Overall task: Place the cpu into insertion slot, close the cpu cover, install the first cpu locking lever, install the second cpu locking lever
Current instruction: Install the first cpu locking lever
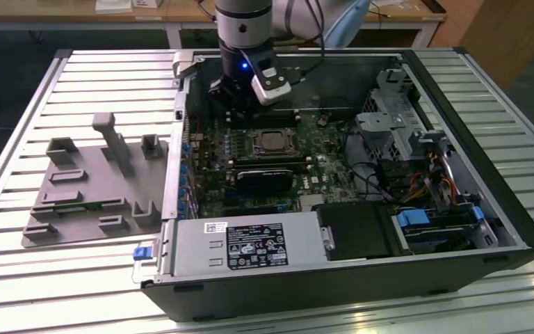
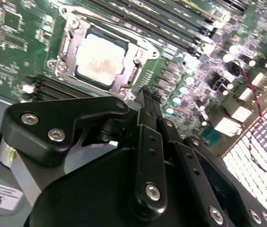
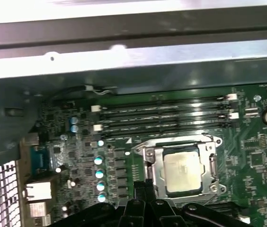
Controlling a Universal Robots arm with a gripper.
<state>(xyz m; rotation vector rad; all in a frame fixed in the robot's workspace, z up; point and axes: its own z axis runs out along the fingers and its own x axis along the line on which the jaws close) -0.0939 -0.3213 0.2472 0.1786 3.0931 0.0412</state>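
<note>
The cpu (image 2: pixel 100 59) shows its pale metal top and lies flat in the socket on the green board. The silvery cpu cover (image 2: pixel 133 78) rests down around it, so the insertion slot itself is hidden beneath both. A thin wire lever (image 2: pixel 107 26) runs along one side of the frame. My gripper (image 2: pixel 147 97) hovers just off one edge of the socket, black fingers shut together with nothing between them. In the first wrist view the gripper (image 3: pixel 142 187) sits beside the cover (image 3: pixel 155 165) and the cpu (image 3: pixel 183 172). In the exterior view the gripper (image 1: pixel 239 111) hangs above and to the left of the cpu (image 1: pixel 272 141).
The open computer case (image 1: pixel 489 229) lies on a slatted table. A power supply (image 1: pixel 248 243) fills its near side and a drive cage (image 1: pixel 406 132) its right. A black card (image 1: pixel 267 177) sits just near of the socket, memory slots (image 3: pixel 166 116) beyond it. A grey fixture tray (image 1: pixel 91 181) lies left.
</note>
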